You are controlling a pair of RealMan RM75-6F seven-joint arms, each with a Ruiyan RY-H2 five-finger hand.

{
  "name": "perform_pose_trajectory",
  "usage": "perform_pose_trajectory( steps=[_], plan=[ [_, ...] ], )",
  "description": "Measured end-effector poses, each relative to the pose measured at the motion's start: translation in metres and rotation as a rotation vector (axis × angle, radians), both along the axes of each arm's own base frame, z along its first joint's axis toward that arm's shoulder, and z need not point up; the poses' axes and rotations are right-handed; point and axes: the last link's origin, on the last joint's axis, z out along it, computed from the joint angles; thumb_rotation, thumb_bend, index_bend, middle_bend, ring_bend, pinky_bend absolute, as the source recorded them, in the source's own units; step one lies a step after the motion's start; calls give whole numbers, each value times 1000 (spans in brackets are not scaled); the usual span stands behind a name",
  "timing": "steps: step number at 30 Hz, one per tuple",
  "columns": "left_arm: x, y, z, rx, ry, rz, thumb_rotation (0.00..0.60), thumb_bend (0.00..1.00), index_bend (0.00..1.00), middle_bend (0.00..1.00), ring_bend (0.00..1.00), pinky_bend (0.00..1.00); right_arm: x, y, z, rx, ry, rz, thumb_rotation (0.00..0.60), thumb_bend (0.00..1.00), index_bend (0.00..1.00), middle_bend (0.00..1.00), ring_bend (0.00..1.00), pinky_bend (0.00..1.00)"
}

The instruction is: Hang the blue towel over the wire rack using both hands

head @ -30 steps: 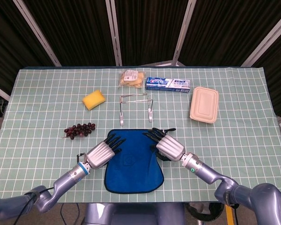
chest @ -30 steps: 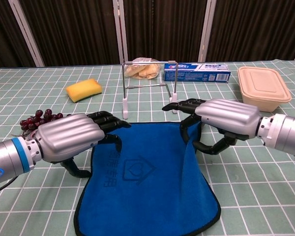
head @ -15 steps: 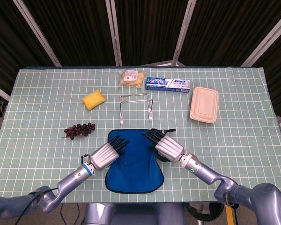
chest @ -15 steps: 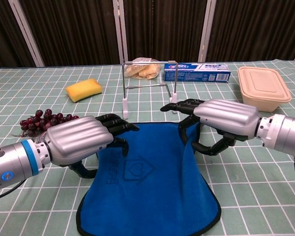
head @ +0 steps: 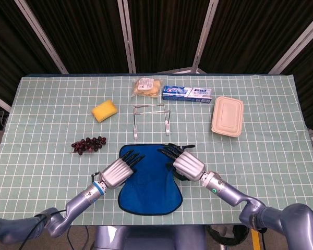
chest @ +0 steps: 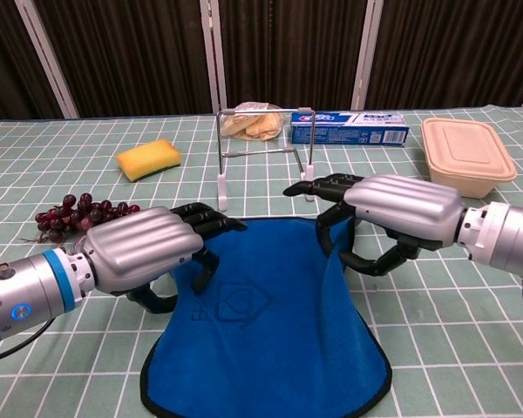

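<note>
While the blue towel point(chest: 270, 322) lies flat on the near surface point(head: 261, 120), just short of the bare wire rack point(chest: 263, 157), left hand point(chest: 148, 248) and right hand point(chest: 392, 213) curl onto its far corners, lifting undone.

silver-backed left hand point(chest: 148, 248), black fingers point(chest: 211, 219), blue wrist ring.

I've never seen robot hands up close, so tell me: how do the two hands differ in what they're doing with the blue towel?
The left hand lies over the towel's left corner, index finger and thumb curling in on the cloth. The right hand sits at the right edge, its fingers curled around a raised fold, while the left side stays flat. Both have silver backs and black fingers, and both point toward the wire rack.
</note>
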Motion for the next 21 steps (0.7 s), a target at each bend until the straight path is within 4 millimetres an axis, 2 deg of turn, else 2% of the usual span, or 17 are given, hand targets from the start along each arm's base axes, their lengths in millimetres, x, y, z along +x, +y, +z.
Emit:
perform_pose_trajectory(
  steps=[8, 16, 21],
  plan=[
    [6, 1, 13, 26, -64, 14, 600, 425, 634, 0, 0, 0, 7, 1, 16, -29, -45, 15, 600, 557, 648, 0, 0, 0],
    [19, 14, 56, 135, -174, 4, 600, 424, 642, 0, 0, 0, 26, -3, 52, -102, -109, 34, 600, 556, 651, 0, 0, 0],
    [28, 30, 88, 227, -237, 8, 600, 424, 655, 0, 0, 0, 42, -13, 76, -160, -148, 32, 600, 557, 653, 0, 0, 0]
  ],
)
